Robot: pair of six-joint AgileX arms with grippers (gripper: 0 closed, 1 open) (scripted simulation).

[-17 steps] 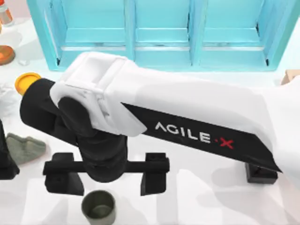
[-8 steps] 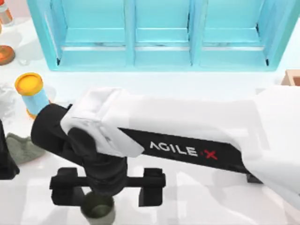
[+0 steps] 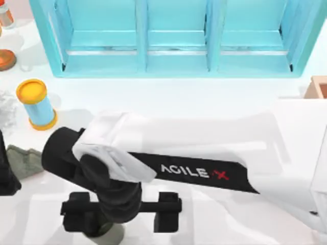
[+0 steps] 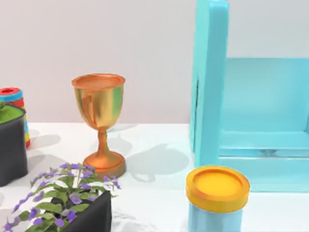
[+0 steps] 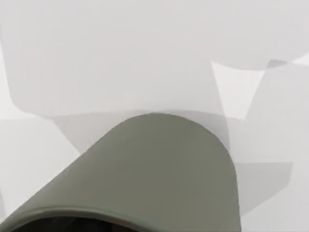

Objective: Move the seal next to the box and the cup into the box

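My right gripper [image 3: 123, 218] is open near the front edge of the table. Its black fingers [image 3: 167, 213] stand wide apart on either side of the dark olive-green cup [image 5: 159, 169]. From above, the wrist covers only part of the cup. The right wrist view sees the cup's side and rim from very close. A corner of the tan box [image 3: 318, 87] shows at the right edge. The seal is hidden. A black part of my left arm [image 3: 6, 171] sits parked at the left edge.
A big turquoise shelf unit [image 3: 173, 35] spans the back. A light-blue cylinder with a yellow lid [image 3: 37, 102] stands at the left, with a grey-green lump [image 3: 23, 159] in front of it. A copper goblet [image 4: 100, 116] and a potted purple plant [image 4: 72, 208] stand farther left.
My right gripper has moved toward the table's front edge and come down over the cup, which is now partly covered. The light-blue cylinder has come out from behind the arm.
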